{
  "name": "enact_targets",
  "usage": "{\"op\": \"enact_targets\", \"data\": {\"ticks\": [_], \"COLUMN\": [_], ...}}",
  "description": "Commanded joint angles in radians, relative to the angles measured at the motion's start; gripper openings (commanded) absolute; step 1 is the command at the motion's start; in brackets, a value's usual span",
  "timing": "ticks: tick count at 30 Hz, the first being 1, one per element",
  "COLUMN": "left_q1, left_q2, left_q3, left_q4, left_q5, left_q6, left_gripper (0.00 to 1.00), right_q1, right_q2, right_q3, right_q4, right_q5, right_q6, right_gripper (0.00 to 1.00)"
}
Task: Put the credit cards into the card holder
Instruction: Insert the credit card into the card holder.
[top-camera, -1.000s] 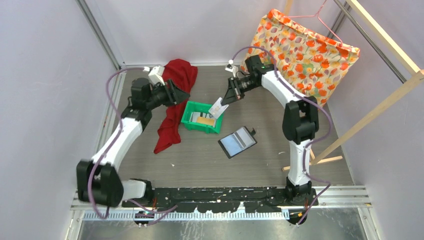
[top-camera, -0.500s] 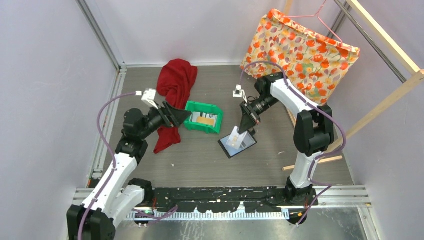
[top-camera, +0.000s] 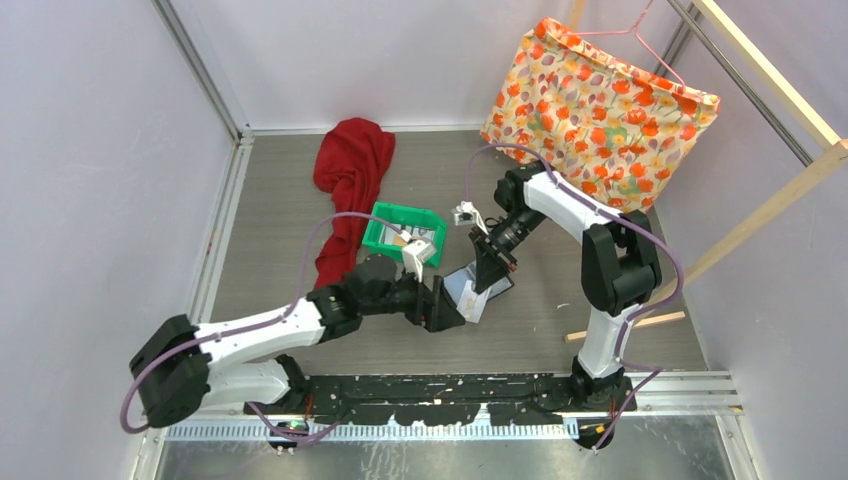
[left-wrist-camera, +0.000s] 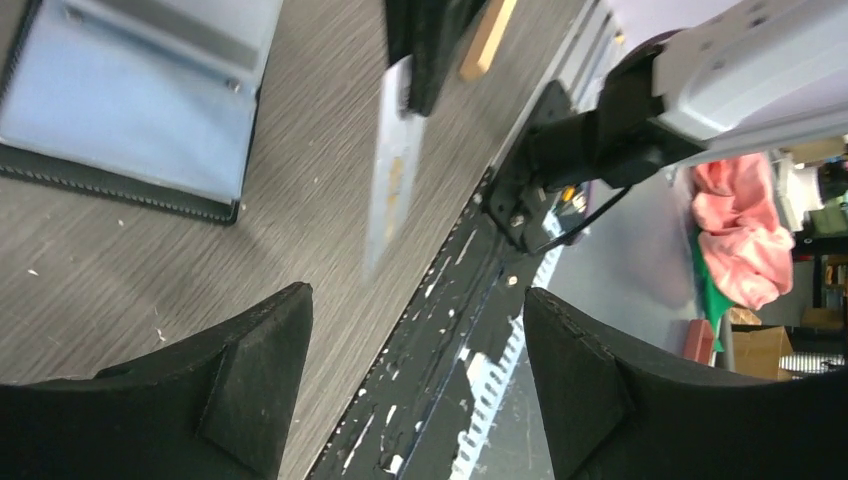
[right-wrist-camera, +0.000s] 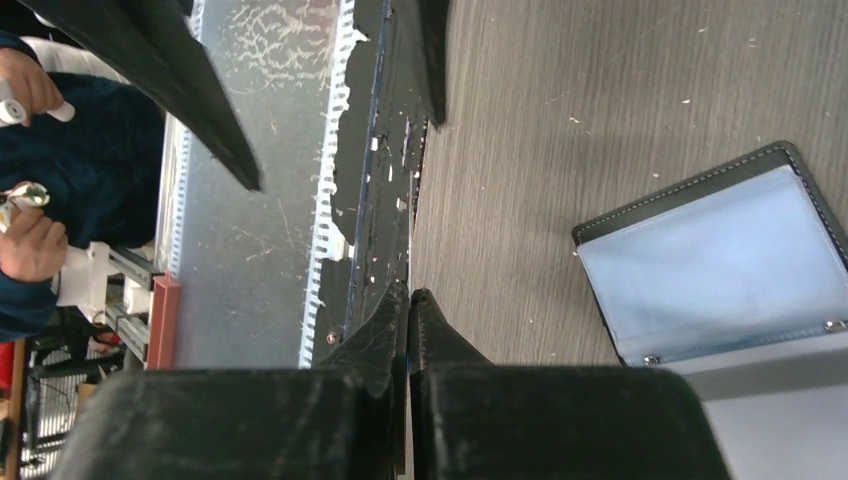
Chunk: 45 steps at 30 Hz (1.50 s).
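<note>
At centre frame, the right claw (top-camera: 484, 283) is clamped on one credit card (left-wrist-camera: 393, 165) just beside the open card holder (left-wrist-camera: 130, 100). The left claw (left-wrist-camera: 415, 295) gapes empty towards it, probably to regrip.

Pale lilac walls (top-camera: 90, 150), grey wood-grain floor (top-camera: 270, 210), bare timber frame (top-camera: 765, 210) at right.

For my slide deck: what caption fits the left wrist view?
Open left jaws face a credit card pinched by the right jaws, near the open card holder.
</note>
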<state>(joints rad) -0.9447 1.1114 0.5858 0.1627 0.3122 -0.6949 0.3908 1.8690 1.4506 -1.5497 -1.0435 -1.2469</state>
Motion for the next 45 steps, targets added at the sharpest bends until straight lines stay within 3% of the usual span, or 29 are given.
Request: {"op": "enact_targets", "data": {"ticks": [1, 9, 18, 32, 45], "left_q1": [-0.038, -0.039, -0.037, -0.038, -0.037], "left_q2": [0.104, 0.093, 0.110, -0.016, 0.104], "left_q3": [0.059, 0.055, -0.025, -0.322, -0.314], "left_q4": [0.104, 0.145, 0.279, 0.600, 0.744], "left_q5": [-0.073, -0.081, -0.030, -0.081, -0.079], "left_q6": [0.003, 0.071, -0.003, -0.179, -0.209], "left_gripper": [0.77, 0.74, 0.43, 0.52, 0.39], "right_q1": [0.028, 0.093, 0.105, 0.070, 0.064], "right_q2": [-0.019, -0.025, -0.037, -0.037, -0.016], "right_q3": [0.003, 0.004, 0.008, 0.029, 0.033], "right_q4": [-0.190, -0.188, -0.188, -0.183, -0.182], "right_q5": [-0.010, 0.004, -0.015, -0.088, -0.115], "right_q6": [-0.075, -0.075, -0.068, -0.019, -0.005], "right_gripper": [0.01, 0.01, 0.01, 0.01, 0.01]}}
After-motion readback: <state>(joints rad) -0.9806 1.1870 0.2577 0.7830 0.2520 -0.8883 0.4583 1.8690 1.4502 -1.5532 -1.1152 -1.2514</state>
